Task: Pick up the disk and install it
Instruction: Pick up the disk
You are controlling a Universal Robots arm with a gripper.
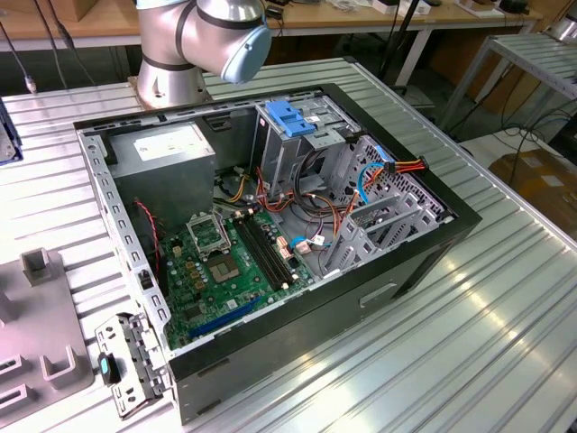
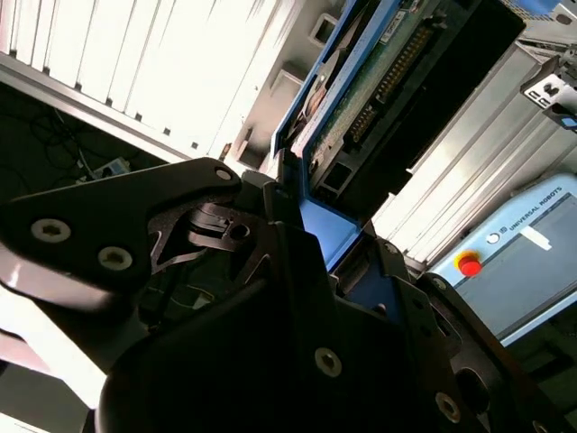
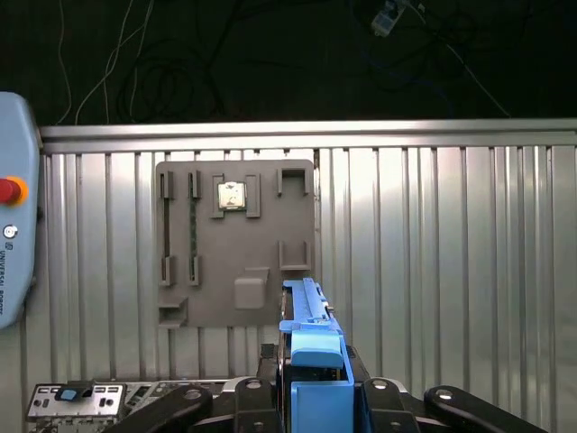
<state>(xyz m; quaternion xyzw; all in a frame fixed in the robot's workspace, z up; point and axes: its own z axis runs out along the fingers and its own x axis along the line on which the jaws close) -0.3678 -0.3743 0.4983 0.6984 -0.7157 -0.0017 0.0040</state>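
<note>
We see the black fingers (image 2: 284,225) of the gripper (image 2: 325,225) pressed in on both sides of the disk (image 2: 388,90), pinching it by its blue side rails, so the disk is off the table and in the grasp. In the second wrist view the drive reaches away from the jaws with its green circuit board and a connector row toward us. Its far end is cut off and its other face is turned away. In the first wrist view the gripper (image 3: 315,365) holds the disk (image 3: 311,316) edge-on, so we make out little more than one blue rail. Beyond it lies the ribbed metal table (image 3: 433,271) with a grey fixture plate (image 3: 236,262), a small square chip (image 3: 232,196) sitting in one pocket. How high the disk hangs above them we cannot tell. A grey pendant (image 3: 11,253) with a red button lies beside the plate, mostly cut off. In the exterior view the open computer case (image 1: 406,271) lies on the table, apart from the fixture plate (image 1: 45,316) at the exterior view's left. Inside, the drive cage (image 1: 302,149) with its blue latch (image 1: 287,117) stands at the far side, the power supply (image 1: 167,158) toward the exterior view's left of it and the motherboard (image 1: 225,262) nearer. Loose cables (image 1: 315,216) crowd the space by the cage. The arm's base (image 1: 194,41) rises behind the case, its upper part cut off.
</note>
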